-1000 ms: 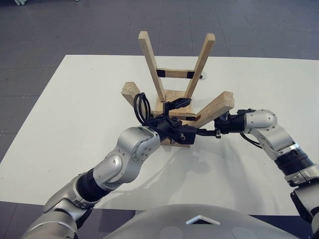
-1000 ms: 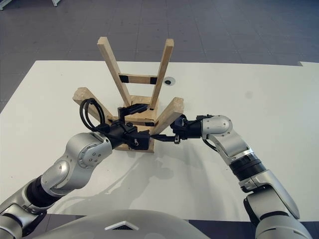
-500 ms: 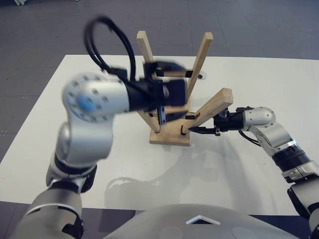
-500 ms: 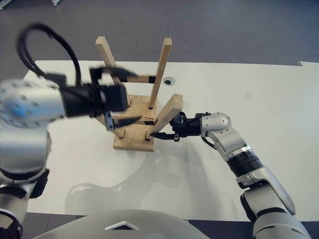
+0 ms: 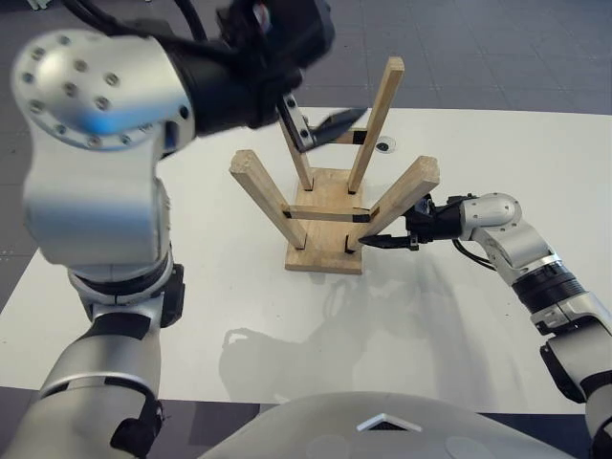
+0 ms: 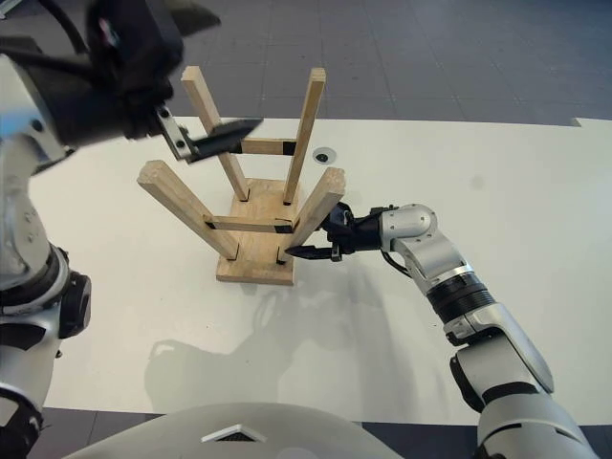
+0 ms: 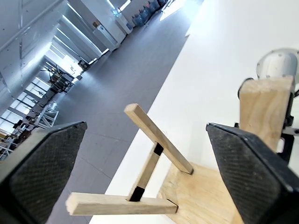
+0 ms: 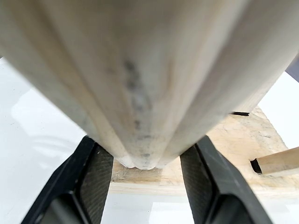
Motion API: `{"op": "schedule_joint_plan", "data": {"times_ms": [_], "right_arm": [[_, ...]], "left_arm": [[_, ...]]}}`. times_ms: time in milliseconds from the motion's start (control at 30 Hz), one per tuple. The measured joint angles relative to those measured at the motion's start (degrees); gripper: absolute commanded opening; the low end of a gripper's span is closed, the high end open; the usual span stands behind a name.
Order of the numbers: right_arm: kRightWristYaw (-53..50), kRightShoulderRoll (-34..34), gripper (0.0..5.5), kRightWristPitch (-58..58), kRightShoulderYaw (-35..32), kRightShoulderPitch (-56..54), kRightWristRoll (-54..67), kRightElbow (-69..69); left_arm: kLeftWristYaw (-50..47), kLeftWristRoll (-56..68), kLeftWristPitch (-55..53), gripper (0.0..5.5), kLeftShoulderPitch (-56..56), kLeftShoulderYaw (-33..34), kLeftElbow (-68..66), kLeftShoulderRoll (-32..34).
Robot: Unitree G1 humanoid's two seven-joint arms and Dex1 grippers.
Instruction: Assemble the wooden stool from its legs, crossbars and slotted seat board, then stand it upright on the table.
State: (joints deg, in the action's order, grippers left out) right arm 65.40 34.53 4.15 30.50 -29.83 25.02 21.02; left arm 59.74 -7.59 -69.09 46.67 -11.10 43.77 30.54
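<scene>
The wooden stool stands upside down on the white table, its seat board (image 5: 325, 253) flat on the surface and its legs pointing up and splaying outward. Black-ended crossbars (image 5: 320, 212) join the legs. My right gripper (image 5: 381, 239) is shut on the near right leg (image 5: 406, 191) close to its base; the right wrist view has the leg (image 8: 140, 84) between both pads (image 8: 91, 182). My left gripper (image 5: 333, 131) hangs open high over the far legs (image 5: 381, 105), touching nothing. In the left wrist view its wide-apart pads (image 7: 42, 172) frame the far legs (image 7: 156, 137).
The white table (image 5: 178, 177) has free room all round the stool. A small round fitting (image 6: 326, 153) is set into the tabletop just behind the stool. Grey floor lies past the far edge.
My left arm has left the stool's base and swung up and back, ending open above the far legs. The right gripper has kept its hold on the near right leg.
</scene>
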Motion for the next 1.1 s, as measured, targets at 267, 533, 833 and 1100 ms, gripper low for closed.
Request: {"op": "schedule_joint_plan", "data": {"times_ms": [267, 533, 833, 1100], "right_arm": [[0.96, -0.15, 2.04, 0.68, 1.00, -1.50, 0.00, 1.41], [2.06, -0.82, 2.04, 2.20, 3.71, -4.76, -0.02, 5.03], [3.55, -2.21, 2.04, 2.46, 6.78, -8.44, -0.19, 9.40], [8.15, -5.11, 2.04, 6.02, 7.26, -12.15, -0.16, 18.06]], "left_arm": [[-5.28, 0.23, 0.05, 4.73, -8.99, -13.26, 5.05, 1.05], [-9.68, -5.05, 6.29, 4.73, -10.08, -24.79, 6.05, 8.30], [-10.36, -9.01, 11.25, 4.73, -11.15, -33.81, 6.05, 11.54], [-10.35, -6.04, 8.58, 4.73, -10.66, -26.53, 5.80, 7.91]]}}
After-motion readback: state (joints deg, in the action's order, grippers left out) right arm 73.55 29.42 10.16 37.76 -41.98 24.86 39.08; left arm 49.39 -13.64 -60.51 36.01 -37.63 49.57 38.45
